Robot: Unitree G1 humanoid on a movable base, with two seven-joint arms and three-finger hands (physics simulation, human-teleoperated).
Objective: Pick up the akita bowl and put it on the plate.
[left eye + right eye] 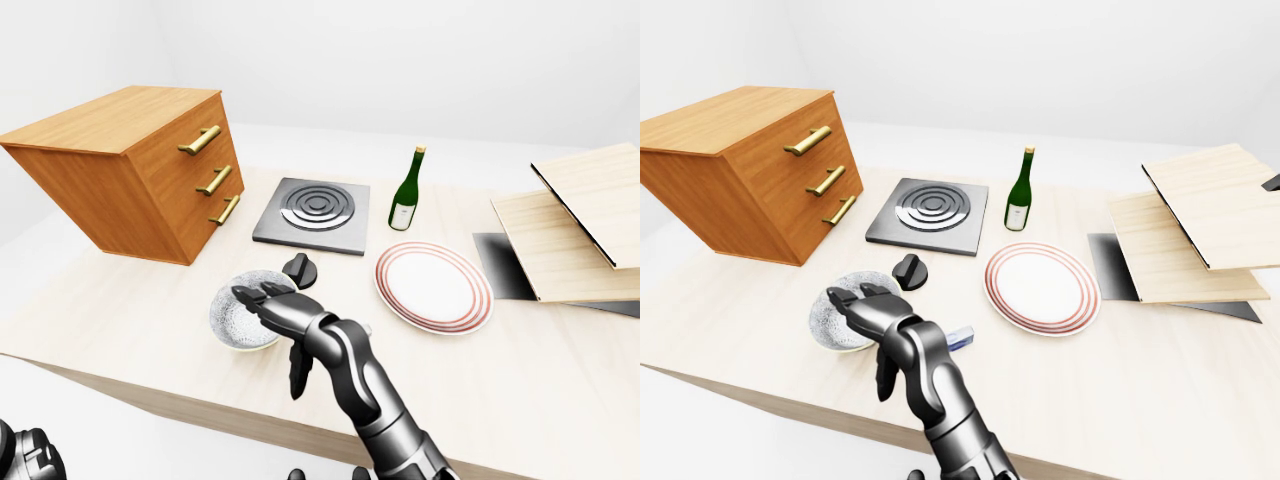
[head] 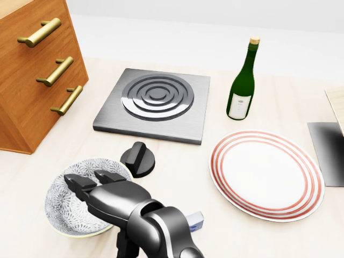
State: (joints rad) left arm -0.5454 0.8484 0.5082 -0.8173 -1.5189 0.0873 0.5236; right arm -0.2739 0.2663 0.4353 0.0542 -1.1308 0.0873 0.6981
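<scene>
Grey-white patterned akita bowl (image 2: 67,207) sits on the pale wooden table (image 2: 226,236), left of the red-ringed white plate (image 2: 267,174), as the robot's dark right hand (image 2: 97,188) reaches over its rim, fingers spread and not yet closed, seemingly lining up a grasp. A black knob (image 2: 138,159) lies between bowl and plate, near the bowl.

Bare pale wooden tabletop (image 2: 188,161) lies between the grey-patterned akita bowl (image 2: 64,207) at near left and the red-ringed white plate (image 2: 266,174) to its right. The black round knob (image 2: 138,159) stands just beside the bowl's far-right rim. A small blue-grey block (image 1: 960,336) lies in that gap. Green glass wine bottle (image 2: 243,80) stands upright beyond the plate; dark square stove burner (image 2: 156,105) left of it.
</scene>
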